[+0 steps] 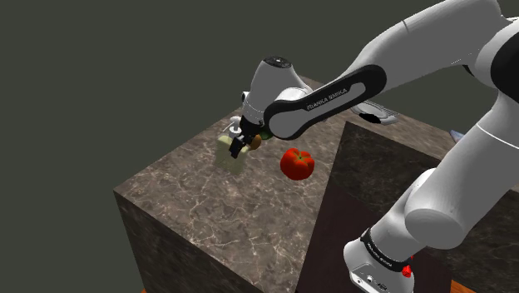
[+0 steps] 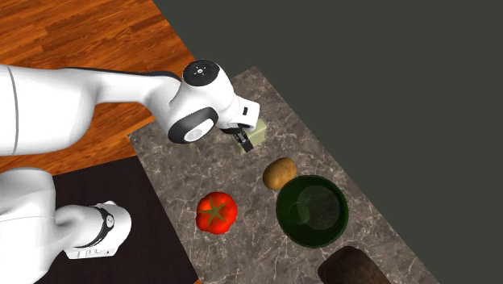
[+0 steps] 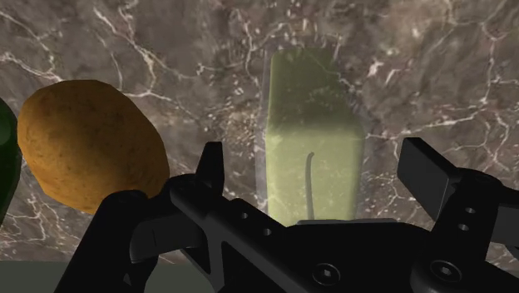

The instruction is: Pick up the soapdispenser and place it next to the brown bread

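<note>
The soap dispenser (image 3: 314, 125) is a pale green block with a thin tube inside, standing on the marble counter (image 3: 150, 50). My gripper (image 3: 316, 162) is open and low over it, one finger (image 3: 212, 166) on each side, neither touching it. From the shoulder view the dispenser (image 1: 229, 151) is near the counter's far left corner, with the gripper (image 1: 239, 146) at it. The second exterior view shows the dispenser (image 2: 257, 133) under the hand (image 2: 242, 139). The brown bread (image 2: 355, 268), a dark loaf, lies at the counter's other end.
A potato (image 2: 280, 173) lies close beside the dispenser, also seen by the wrist (image 3: 91, 146). A dark green bowl (image 2: 312, 211) sits between potato and bread. A red tomato (image 1: 297, 164) (image 2: 216, 212) rests mid-counter. The counter edge (image 1: 166, 218) drops off nearby.
</note>
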Tool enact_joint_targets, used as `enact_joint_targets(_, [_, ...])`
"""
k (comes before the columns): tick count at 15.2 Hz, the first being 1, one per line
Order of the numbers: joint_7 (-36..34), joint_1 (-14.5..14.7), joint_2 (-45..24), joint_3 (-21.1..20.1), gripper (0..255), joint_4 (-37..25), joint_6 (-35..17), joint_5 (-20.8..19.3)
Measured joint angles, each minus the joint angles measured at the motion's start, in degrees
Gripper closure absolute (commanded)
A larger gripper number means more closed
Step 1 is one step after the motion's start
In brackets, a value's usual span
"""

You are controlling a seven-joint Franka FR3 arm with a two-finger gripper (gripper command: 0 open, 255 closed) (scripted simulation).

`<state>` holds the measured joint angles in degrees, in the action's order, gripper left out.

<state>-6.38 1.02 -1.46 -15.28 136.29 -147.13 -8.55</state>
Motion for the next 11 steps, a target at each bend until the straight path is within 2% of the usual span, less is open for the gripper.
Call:
enact_joint_targets(2, [-0.02,0.00,-0.02,0.00,0,0.01,-0.03,-0.02])
enact_joint_targets(3, [-0.02,0.00,-0.02,0.00,255,0.01,-0.03,-0.02])
enact_joint_targets(11, [-0.02,0.01,0.03,-0.02,255,0.00,-0.02,-0.01])
